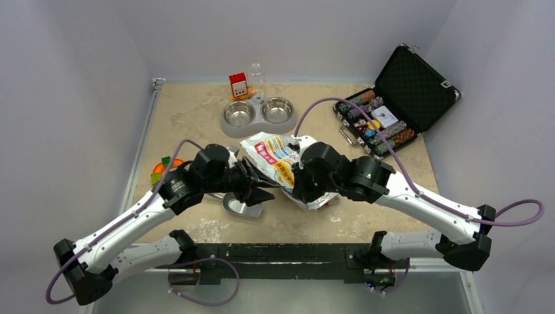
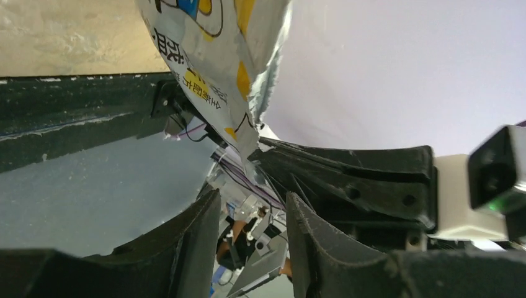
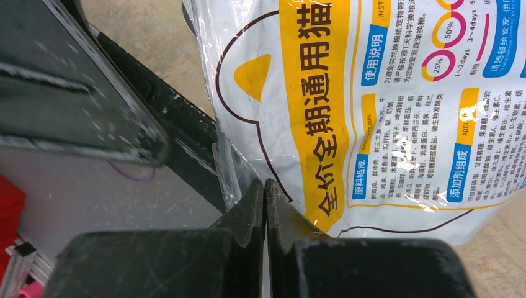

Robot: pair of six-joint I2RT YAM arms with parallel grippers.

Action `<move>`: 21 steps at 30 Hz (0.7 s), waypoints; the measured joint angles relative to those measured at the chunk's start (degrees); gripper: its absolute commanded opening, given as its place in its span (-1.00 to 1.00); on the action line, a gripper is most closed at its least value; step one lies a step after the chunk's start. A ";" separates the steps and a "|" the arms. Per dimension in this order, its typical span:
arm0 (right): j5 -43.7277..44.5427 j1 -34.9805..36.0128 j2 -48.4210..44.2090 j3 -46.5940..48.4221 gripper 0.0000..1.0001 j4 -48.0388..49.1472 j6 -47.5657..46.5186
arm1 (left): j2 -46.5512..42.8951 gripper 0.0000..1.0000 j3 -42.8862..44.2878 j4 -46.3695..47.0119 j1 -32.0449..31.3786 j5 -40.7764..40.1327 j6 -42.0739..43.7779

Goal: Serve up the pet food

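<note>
While the table [image 1: 196, 118] carries everything, the printed bag [image 1: 278, 157] sits crumpled near its middle, between the two arms. The right gripper [image 3: 265, 186] is closed, its fingers pinching the bag's clear edge. The left gripper [image 2: 251, 205] stands open, with a corner of the bag hanging just above its gap and a metal scoop [image 1: 241, 207] on the table beneath. The pet food is hidden; no pellets show.
</note>
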 measured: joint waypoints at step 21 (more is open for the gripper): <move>1.97 -0.28 3.02 4.66 -1.00 -3.15 0.94 | 7.93 -0.64 -0.33 8.26 -7.63 -5.05 -7.78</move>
